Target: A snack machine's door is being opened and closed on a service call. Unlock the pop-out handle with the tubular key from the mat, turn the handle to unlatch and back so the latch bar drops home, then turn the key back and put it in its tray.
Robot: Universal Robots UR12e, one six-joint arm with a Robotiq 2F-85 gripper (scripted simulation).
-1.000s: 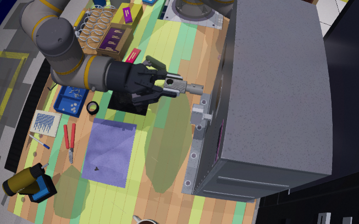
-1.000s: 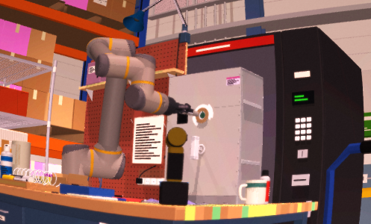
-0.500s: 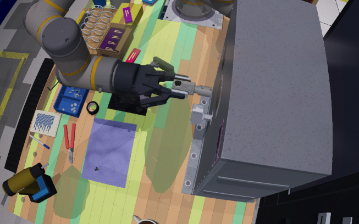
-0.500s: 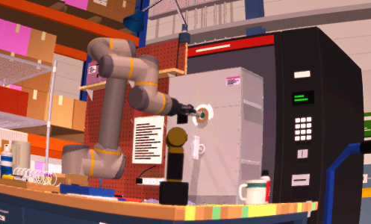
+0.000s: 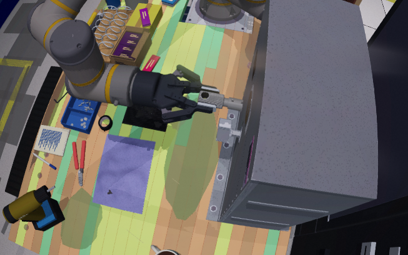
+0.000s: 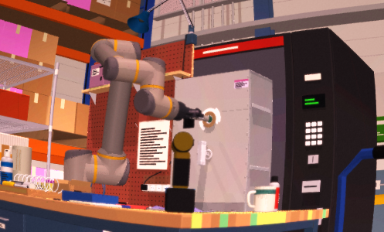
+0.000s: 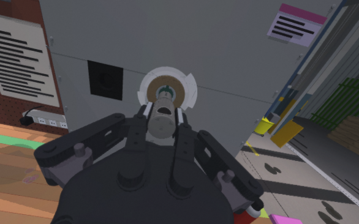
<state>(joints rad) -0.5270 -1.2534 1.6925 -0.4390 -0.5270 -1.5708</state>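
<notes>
The tubular key (image 5: 213, 100) (image 7: 162, 117) is a grey knurled cylinder, and my gripper (image 5: 207, 99) (image 7: 162, 114) (image 6: 197, 115) is closed around its body. The key's barrel points at the round lock (image 7: 166, 91) (image 6: 209, 117) on the grey door and its tip sits at the lock's centre. The lock has a tan ring and a green core. The pop-out handle (image 5: 227, 131) (image 6: 203, 152) sticks out of the door below the lock. The purple mat (image 5: 124, 173) lies on the bench with a small dark object on it. A black tray (image 5: 145, 117) lies under my wrist.
Behind the door stands the black snack machine (image 6: 325, 127). A blue parts bin (image 5: 80, 112), red pliers (image 5: 79, 160), a tape roll (image 5: 105, 122) and a yellow drill (image 5: 29, 207) lie left of the mat. A mug (image 6: 262, 198) stands at the bench front.
</notes>
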